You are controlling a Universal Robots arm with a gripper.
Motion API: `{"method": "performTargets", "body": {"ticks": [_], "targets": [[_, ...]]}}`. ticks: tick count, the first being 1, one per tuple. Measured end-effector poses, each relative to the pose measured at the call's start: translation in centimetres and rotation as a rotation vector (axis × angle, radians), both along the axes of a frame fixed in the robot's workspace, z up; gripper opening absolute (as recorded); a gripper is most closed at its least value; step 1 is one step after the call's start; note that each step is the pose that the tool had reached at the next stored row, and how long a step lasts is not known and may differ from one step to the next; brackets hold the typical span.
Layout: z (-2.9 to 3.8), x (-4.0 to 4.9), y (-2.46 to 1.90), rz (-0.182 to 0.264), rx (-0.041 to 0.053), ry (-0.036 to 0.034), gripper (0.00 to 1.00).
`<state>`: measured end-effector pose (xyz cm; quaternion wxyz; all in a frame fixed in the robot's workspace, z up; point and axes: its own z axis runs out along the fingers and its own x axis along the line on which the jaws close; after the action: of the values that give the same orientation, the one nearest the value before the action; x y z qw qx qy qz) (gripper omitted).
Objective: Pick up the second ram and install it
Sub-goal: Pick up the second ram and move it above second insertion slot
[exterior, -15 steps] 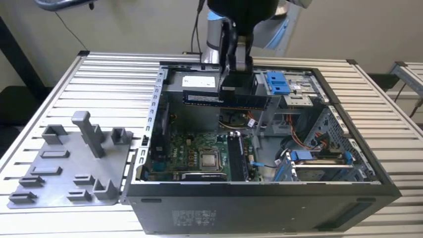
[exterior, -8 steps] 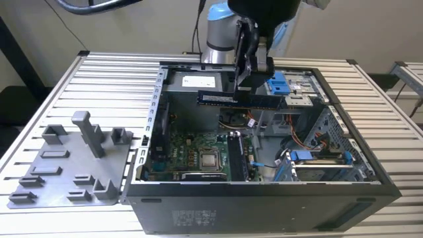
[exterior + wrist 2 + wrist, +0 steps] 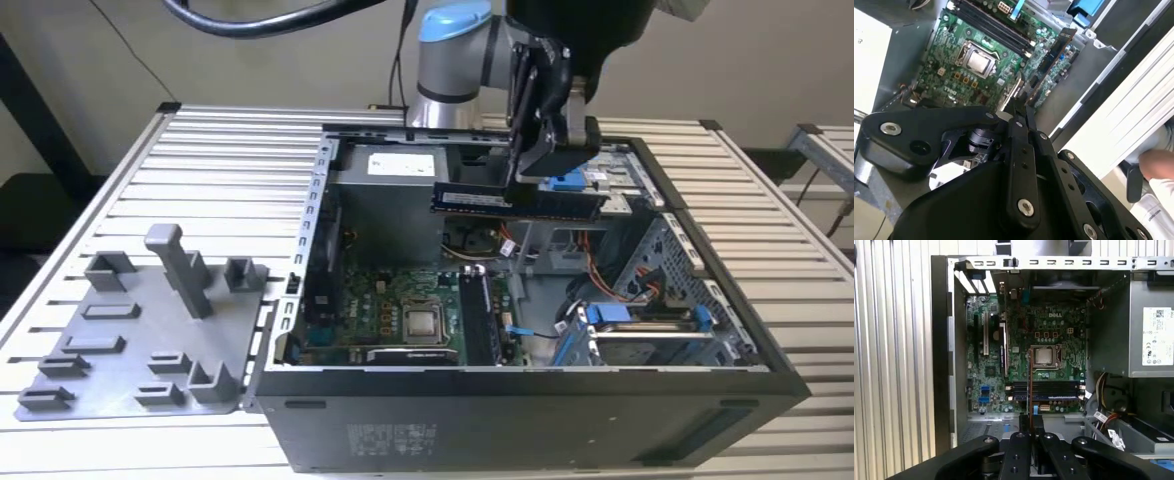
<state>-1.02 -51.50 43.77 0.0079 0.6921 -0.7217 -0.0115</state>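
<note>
In the exterior view the second ram, a long dark stick with black chips, hangs level above the open computer case, over its back half. My gripper is shut on it from above, near the middle of its length. In both wrist views the stick is seen edge-on as a thin line running out from the closed fingers. Below lies the green motherboard with its long black memory slots beside the processor socket.
A memory stick stands in a slot on the motherboard. A grey tray with raised blocks lies at the exterior view's left on the slatted table. Power supply, cables and blue drive brackets crowd the case. A person's hand is beside the table.
</note>
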Motion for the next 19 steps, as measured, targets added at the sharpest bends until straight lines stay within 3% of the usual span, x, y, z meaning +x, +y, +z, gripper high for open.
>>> {"method": "performTargets", "body": {"ticks": [4, 9, 11, 14, 19], "targets": [[0.0, 1.09, 0.0, 0.0, -0.0001, 0.0006, 0.13], [0.0, 1.15, 0.0, 0.0, -0.0001, 0.0006, 0.13], [-0.02, 1.13, 0.0, 0.0, -0.0001, -0.0068, 0.13], [-0.1, 0.96, 0.0, 0.0, 0.0, -0.0298, 0.13], [-0.11, 0.96, 0.0, 0.0, 0.0001, -0.0305, 0.13]]}}
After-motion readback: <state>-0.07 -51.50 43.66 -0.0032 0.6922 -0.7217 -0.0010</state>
